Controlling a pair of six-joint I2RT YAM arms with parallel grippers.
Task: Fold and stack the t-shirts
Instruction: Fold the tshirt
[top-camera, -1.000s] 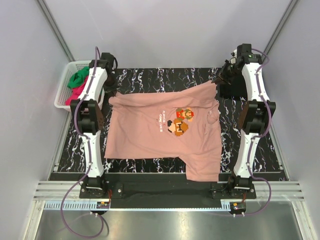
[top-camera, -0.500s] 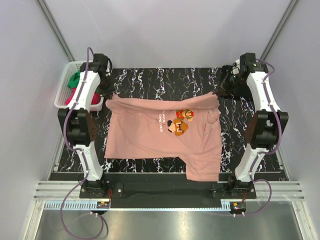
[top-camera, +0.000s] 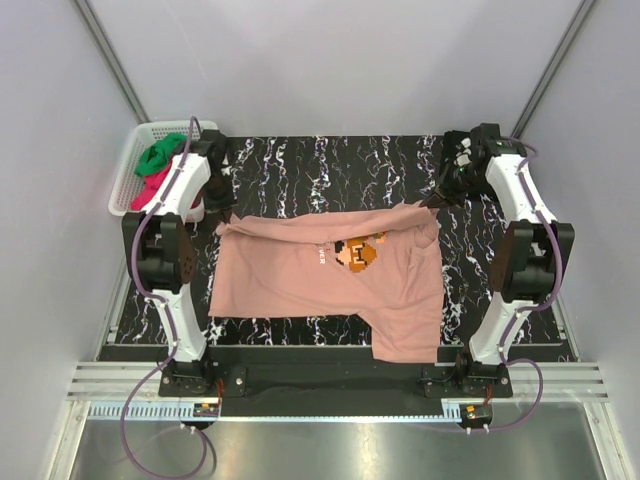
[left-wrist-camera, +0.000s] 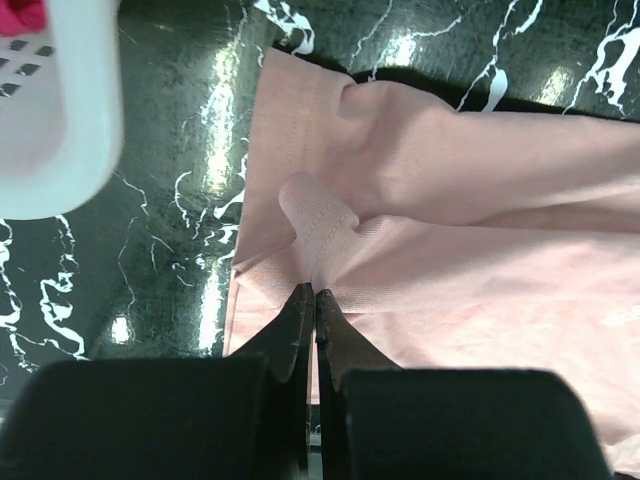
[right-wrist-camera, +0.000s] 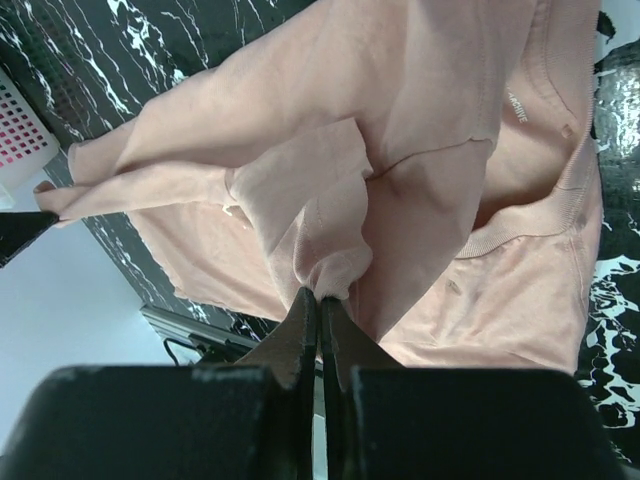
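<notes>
Top view, fold in progress. My left end effector (top-camera: 220, 220) and right end effector (top-camera: 433, 204) are each pressed together on a pinch of the salmon-pink t-shirt (top-camera: 300, 285). They hold its far edge, the left at the 10 o'clock corner and the right at the 2 o'clock corner. Both wrist views show cloth bunched between the closed fingertips.

Change over the last second: I have carried the held edge from 12 o'clock toward 6 o'clock. It was already raised and stretched toward the back of the surface (top-camera: 330, 160). Now it is still raised and doubled further over the body of the shirt, and it has begun to cover the top of the pixel-art print (top-camera: 357, 250). The white text beside the print is largely hidden.

The rest of the shirt lies at the centre of the surface, with one flap reaching the 6 o'clock edge. I judge this to be the first lengthwise fold, started but not yet laid down; the edge has further to travel toward 6 o'clock before release.

The basket (top-camera: 124, 185) at 10 o'clock holds a green t-shirt (top-camera: 158, 157) and a magenta-red t-shirt (top-camera: 150, 186), neither of them folded yet.
</notes>
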